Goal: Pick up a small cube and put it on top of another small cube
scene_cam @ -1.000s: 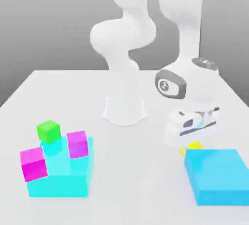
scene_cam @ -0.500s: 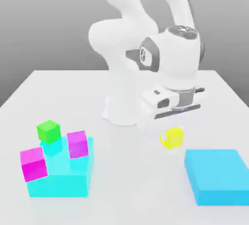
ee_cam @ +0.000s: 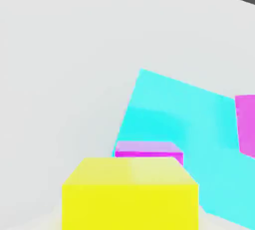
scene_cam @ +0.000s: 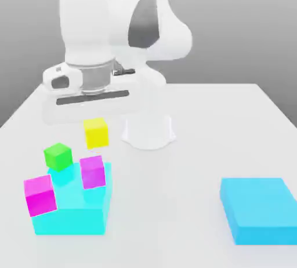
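Observation:
The small yellow cube (scene_cam: 96, 133) hangs in the air under my gripper (scene_cam: 96, 123), which is shut on it. It sits above and slightly behind a magenta cube (scene_cam: 91, 171) and to the exterior view's right of the green cube (scene_cam: 57, 155). A second magenta cube (scene_cam: 39, 194) rests on the left front corner of the cyan block (scene_cam: 75, 217). In the hand view the yellow cube (ee_cam: 130, 194) is close up, with a magenta cube (ee_cam: 149, 150) just beyond it on the cyan block (ee_cam: 174, 109) and another magenta cube (ee_cam: 245, 124) at the edge.
A flat cyan block (scene_cam: 258, 209) lies at the exterior view's right front. The arm's white base (scene_cam: 148, 131) stands mid-table behind the cubes. The white table (scene_cam: 168, 203) spreads between the two cyan blocks.
The arm has swung from the exterior view's right to its left, carrying the yellow cube up from beside the flat cyan block to above the other block.

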Tool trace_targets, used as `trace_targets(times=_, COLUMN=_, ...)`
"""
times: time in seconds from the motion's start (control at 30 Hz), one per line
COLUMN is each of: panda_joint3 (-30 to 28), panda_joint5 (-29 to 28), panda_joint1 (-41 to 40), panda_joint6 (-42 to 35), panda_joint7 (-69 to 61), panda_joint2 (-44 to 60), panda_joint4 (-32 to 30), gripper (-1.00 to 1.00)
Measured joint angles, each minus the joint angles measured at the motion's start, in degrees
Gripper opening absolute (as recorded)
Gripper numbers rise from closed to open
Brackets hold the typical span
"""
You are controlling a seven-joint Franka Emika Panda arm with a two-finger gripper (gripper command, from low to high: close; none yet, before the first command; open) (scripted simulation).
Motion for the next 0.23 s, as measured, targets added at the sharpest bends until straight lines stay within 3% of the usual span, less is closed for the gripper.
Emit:
trace_targets(times=0.1, panda_joint3=-1.5, panda_joint5=0.6, panda_joint1=0.5, panda_joint6=7.0, panda_joint7=-1.0, panda_joint2=5.7, panda_joint4=-1.4, gripper=-1.00)
trace_targets(times=0.13, panda_joint3=-1.7, panda_joint5=0.7, panda_joint1=0.7, panda_joint6=8.6, panda_joint7=-1.2, panda_joint2=7.0, panda_joint4=-1.7, gripper=1.00)
trace_targets(times=0.23, panda_joint3=-1.7, panda_joint5=0.7, panda_joint1=0.7, panda_joint6=8.6, panda_joint7=-1.2, panda_joint2=7.0, panda_joint4=-1.7, gripper=1.00)
